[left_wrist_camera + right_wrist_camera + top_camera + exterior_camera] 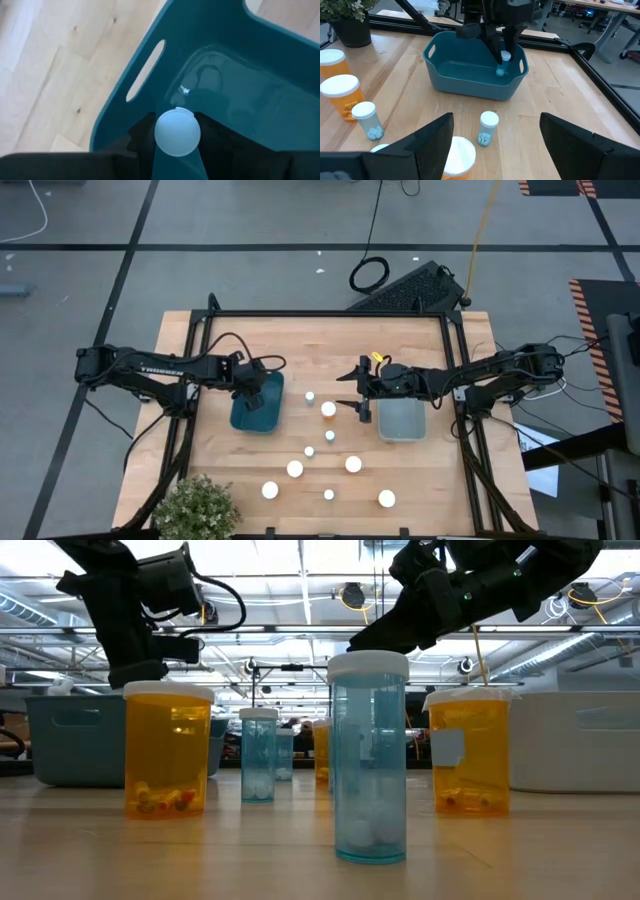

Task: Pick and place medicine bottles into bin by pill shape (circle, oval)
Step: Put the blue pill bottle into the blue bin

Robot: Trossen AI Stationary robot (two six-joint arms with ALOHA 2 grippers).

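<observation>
The left gripper (501, 52), fingers clamped on a slim clear-blue bottle (177, 132) with a ribbed white cap, holds it inside the teal bin (258, 404). Nine white-capped bottles (295, 469) stand spaced on the wood between the bins. The right gripper (362, 409), fingers spread wide, hovers beside the grey bin (401, 421).

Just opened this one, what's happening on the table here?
The left gripper holds a small blue-tinted bottle over the inside of the teal bin, not yet released. The right gripper hangs open between the loose bottles and the grey bin, holding nothing. Nine or so bottles stand on the wooden table.
</observation>
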